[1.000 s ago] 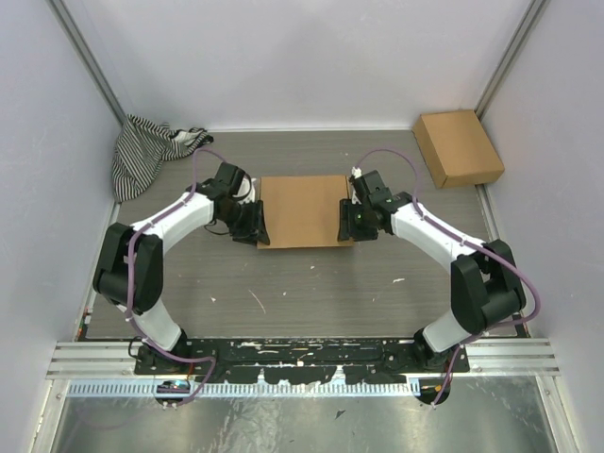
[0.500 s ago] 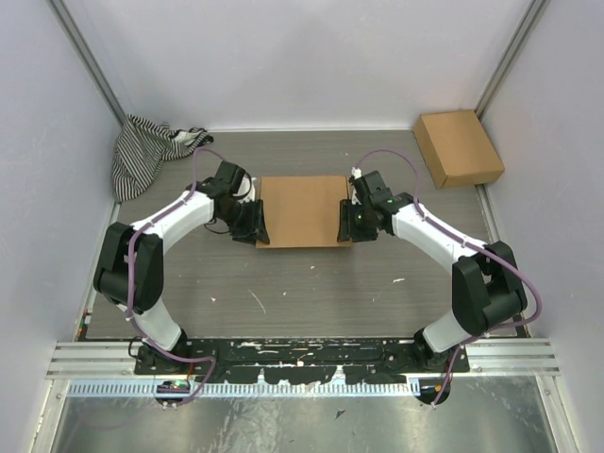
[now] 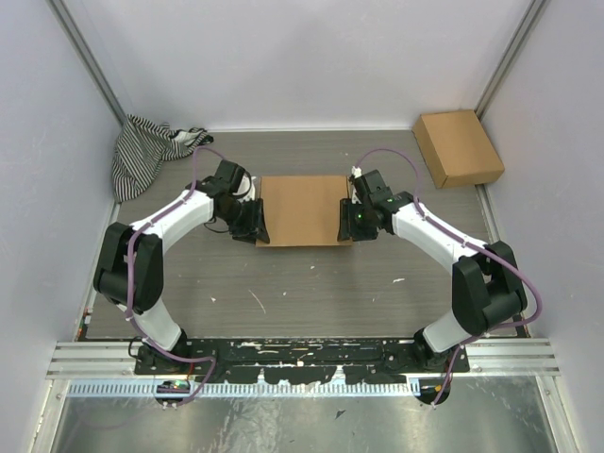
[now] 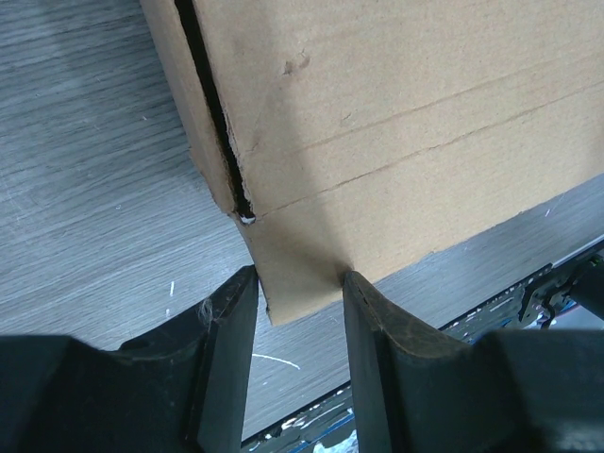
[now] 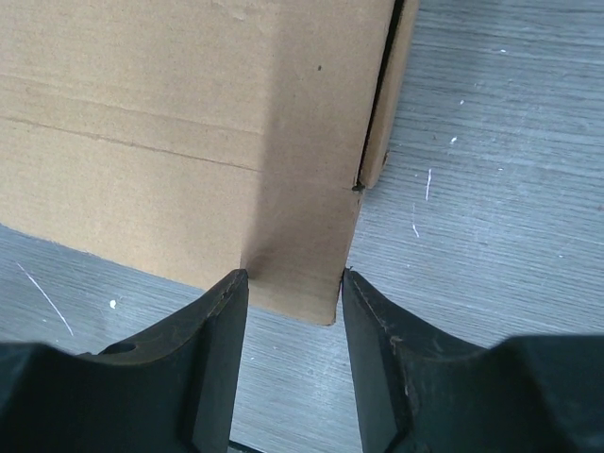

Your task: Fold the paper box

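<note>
The paper box [image 3: 304, 209] was positioned at the middle of the table [image 3: 311, 283], between the two arms. The left gripper [image 3: 255, 223] was set at the box's near left corner. Its jaws were about half apart and closed on a cardboard flap, with both fingers [image 4: 226, 340] touching the flap's edges. The right gripper [image 3: 350, 222] was clamped likewise on the flap at the near right corner. A smaller cardboard box [image 3: 458, 148] was located at the far right, and a striped cloth [image 3: 142, 151] at the far left.
</note>
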Robot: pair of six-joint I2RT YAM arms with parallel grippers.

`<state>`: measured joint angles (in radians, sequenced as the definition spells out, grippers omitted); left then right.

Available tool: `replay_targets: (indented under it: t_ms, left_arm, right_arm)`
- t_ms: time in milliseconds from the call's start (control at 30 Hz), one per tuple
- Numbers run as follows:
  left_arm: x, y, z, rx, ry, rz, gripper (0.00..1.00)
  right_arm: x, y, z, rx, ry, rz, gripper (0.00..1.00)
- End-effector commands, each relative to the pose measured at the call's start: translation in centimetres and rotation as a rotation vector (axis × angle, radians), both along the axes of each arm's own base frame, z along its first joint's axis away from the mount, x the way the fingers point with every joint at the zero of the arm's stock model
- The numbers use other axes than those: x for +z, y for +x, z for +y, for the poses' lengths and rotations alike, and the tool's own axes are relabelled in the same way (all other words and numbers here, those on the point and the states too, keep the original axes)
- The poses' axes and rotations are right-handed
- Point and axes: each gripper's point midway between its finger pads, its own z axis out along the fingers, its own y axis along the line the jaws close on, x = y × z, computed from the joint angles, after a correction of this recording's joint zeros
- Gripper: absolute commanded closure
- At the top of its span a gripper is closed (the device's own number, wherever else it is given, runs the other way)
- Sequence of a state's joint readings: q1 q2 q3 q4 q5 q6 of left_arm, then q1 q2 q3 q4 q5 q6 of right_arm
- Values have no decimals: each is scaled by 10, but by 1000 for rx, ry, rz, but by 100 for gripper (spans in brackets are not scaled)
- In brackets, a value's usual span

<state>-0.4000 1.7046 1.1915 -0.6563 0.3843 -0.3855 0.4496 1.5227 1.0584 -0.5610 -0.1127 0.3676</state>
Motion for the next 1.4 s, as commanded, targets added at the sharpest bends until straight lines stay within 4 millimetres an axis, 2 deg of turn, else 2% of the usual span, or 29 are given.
replay_targets:
  t_ms: [0, 500, 700, 867, 1100, 1367]
  left_arm:
    - [9, 7, -8, -23, -40, -29, 53]
    - [-4, 9, -8, -21, -26, -15, 53]
    - [-4, 10, -8, -21, -24, -17, 53]
    - [-7, 10, -8, -20, -23, -11, 53]
    - [-7, 11, -5, -13, -8, -24, 53]
    - [1, 17, 0, 7, 13, -66, 51]
  right_arm:
    - [10, 15, 9, 19, 29, -78, 50]
    - [-12, 23, 5, 14, -3, -110, 51]
    - [-3, 27, 2, 6, -5, -165, 50]
    - [-3, 30, 4, 7, 12, -192, 49]
    - [8, 33, 5, -2, 53, -274, 45]
    - [25, 33, 7, 2, 88, -324, 44]
